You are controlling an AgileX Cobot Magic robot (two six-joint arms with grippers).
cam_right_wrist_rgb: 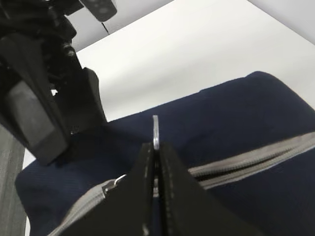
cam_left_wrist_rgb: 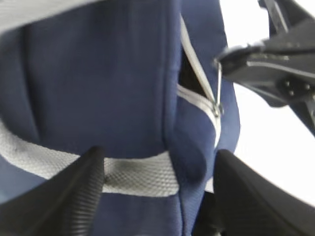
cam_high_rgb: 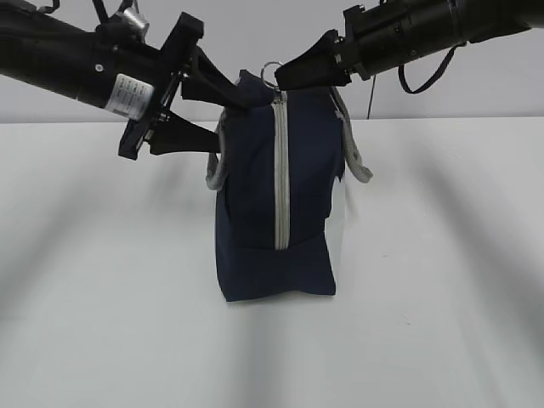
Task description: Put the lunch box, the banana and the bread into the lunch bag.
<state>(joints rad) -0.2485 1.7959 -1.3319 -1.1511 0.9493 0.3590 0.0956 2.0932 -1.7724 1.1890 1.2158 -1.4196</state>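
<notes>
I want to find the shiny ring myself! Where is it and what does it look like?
Find the big dark blue lunch bag standing on the white table. Follow its grey zipper up to the top. There the right gripper pinches a thin metal ring, the only shiny thing there.

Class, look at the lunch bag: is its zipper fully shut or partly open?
Partly open. The left wrist view shows a dark gap beside the zipper near the lunch bag's top, by the ring pull.
</notes>
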